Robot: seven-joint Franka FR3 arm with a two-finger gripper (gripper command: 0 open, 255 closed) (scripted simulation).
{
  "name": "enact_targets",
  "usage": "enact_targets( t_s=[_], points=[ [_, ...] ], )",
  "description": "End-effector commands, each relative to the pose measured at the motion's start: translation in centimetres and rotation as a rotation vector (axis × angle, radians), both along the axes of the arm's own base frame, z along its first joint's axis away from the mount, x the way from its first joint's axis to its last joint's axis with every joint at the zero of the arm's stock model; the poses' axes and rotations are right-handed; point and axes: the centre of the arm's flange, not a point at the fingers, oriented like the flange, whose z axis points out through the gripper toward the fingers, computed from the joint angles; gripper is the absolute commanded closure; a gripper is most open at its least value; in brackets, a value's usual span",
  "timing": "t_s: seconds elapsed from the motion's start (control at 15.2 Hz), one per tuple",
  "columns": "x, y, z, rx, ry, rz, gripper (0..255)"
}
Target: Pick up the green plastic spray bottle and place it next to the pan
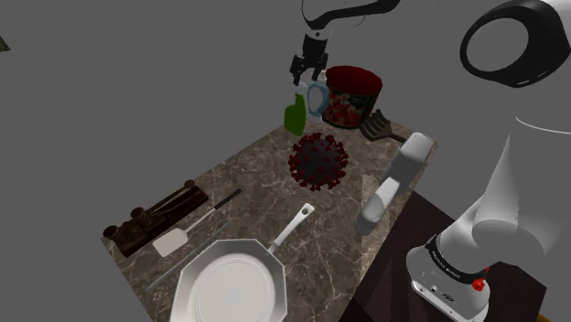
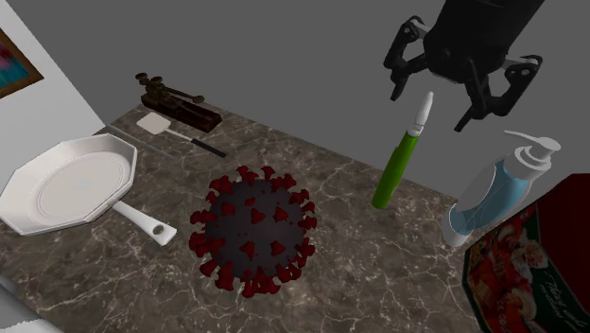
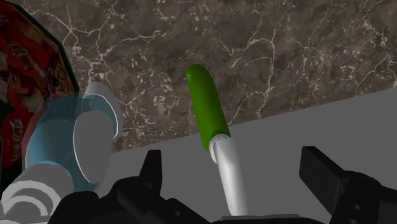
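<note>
A slim green bottle (image 2: 394,170) with a white top stands on the marble counter (image 2: 378,284), near its back edge. In the shoulder view the green bottle (image 1: 294,116) is at the far end of the counter. My black gripper (image 2: 437,97) hangs open just above it, one finger on each side of the white top and neither touching. In the wrist view the green bottle (image 3: 207,108) rises between the spread fingers of the gripper (image 3: 236,177). The white octagonal pan (image 1: 233,284) lies at the near end, handle towards the middle. In the second exterior view the pan (image 2: 66,180) is at the left.
A clear blue pump bottle (image 2: 492,194) stands close beside the green one, with a red tin (image 2: 529,265) past it. A dark spiky red ball (image 2: 253,230) sits mid-counter. A white spatula (image 1: 178,240) and a dark brown object (image 1: 156,218) lie near the pan.
</note>
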Motion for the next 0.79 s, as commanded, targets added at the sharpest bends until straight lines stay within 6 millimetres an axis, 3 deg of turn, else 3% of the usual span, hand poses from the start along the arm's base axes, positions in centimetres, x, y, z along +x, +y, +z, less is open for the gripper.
enact_targets(
  t_s=[0.0, 0.33, 0.73],
  points=[
    [0.3, 0.1, -1.0, 0.001, -0.002, 0.001, 0],
    [0.5, 0.3, -3.4, 0.001, -0.002, 0.001, 0],
    [0.5, 0.3, -3.4, 0.001, -0.002, 0.001, 0]
  ],
)
